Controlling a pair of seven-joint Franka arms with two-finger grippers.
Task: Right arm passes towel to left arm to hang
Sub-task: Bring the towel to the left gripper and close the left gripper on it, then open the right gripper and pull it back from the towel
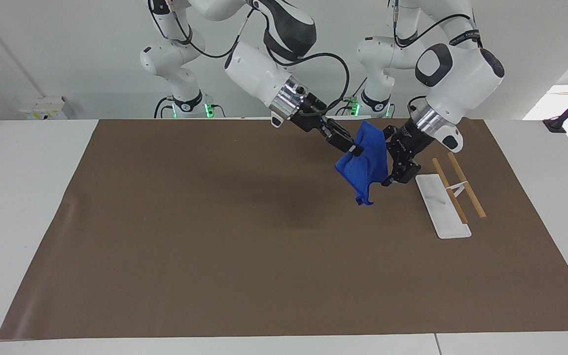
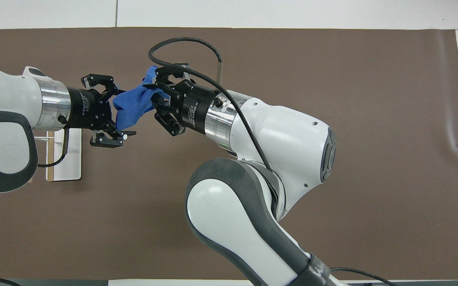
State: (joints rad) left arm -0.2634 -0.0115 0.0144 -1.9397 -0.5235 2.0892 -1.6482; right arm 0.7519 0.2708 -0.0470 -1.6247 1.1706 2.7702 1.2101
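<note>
The blue towel (image 1: pixel 364 165) hangs in the air over the brown mat, pinched at its upper part by my right gripper (image 1: pixel 356 149), which is shut on it. In the overhead view the towel (image 2: pixel 133 105) stretches from the right gripper (image 2: pixel 152 96) toward my left gripper (image 2: pixel 122 111). The left gripper (image 1: pixel 388 161) is open. Its two fingers stand on either side of the towel's free end, one finger partly hidden by the cloth.
A hanging rack with a white base (image 1: pixel 441 207) and two wooden rods (image 1: pixel 467 186) stands on the mat toward the left arm's end, right beside the left gripper. In the overhead view the left arm covers most of the rack (image 2: pixel 70 165). The brown mat (image 1: pixel 215 236) covers the table.
</note>
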